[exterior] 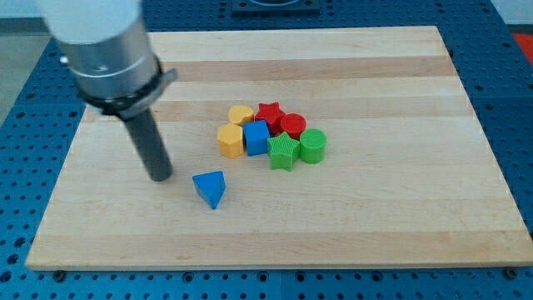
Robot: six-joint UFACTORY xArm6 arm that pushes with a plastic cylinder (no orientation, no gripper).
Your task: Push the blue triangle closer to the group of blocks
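Observation:
The blue triangle (210, 187) lies alone on the wooden board (400, 208), below and to the left of the group. My tip (161, 177) rests on the board just left of the triangle, a small gap apart. The group sits at the board's middle: a yellow heart-like block (241, 115), a yellow hexagon (231, 140), a blue cube (256, 137), a red star (269, 113), a red cylinder (292, 126), a green star (284, 152) and a green cylinder (313, 146), packed together.
The arm's grey wrist (104, 50) hangs over the board's top left. Blue perforated table (512, 100) surrounds the board.

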